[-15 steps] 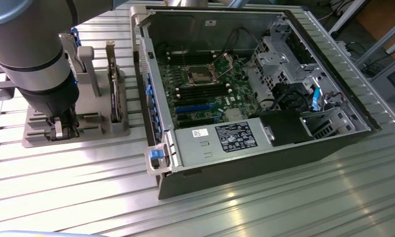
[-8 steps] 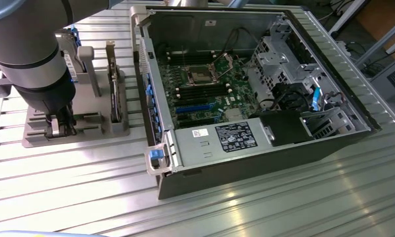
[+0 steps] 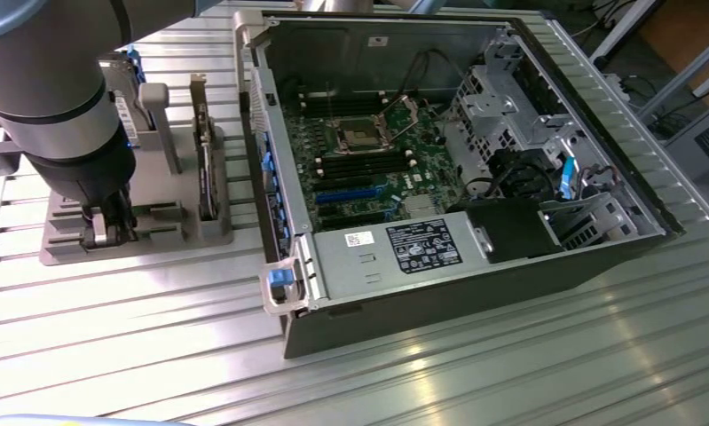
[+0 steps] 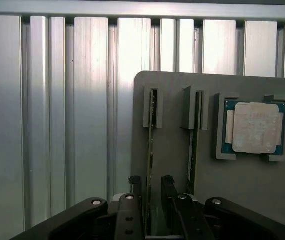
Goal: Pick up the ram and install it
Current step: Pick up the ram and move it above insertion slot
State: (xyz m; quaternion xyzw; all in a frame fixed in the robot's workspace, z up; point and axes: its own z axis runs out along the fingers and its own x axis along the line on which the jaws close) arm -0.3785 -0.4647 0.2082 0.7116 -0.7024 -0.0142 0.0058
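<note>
Open computer case [image 3: 449, 306], grey holder [image 4: 242, 185], processor chip [image 4: 255, 127]

Green ram [image 4: 151, 150], grey holder [image 4: 172, 100], ribbed silver table [image 4: 87, 100], blk claw [image 4: 152, 186].

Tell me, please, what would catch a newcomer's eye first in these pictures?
The open dark computer case with its green motherboard dominates the middle of the exterior view, lying on a ribbed aluminium table. At that view's left, the grey robot arm reaches down to a grey holder tray, where the gripper straddles the thin green ram stick, fingers apart. A square silver processor chip lies in the same tray.
</note>
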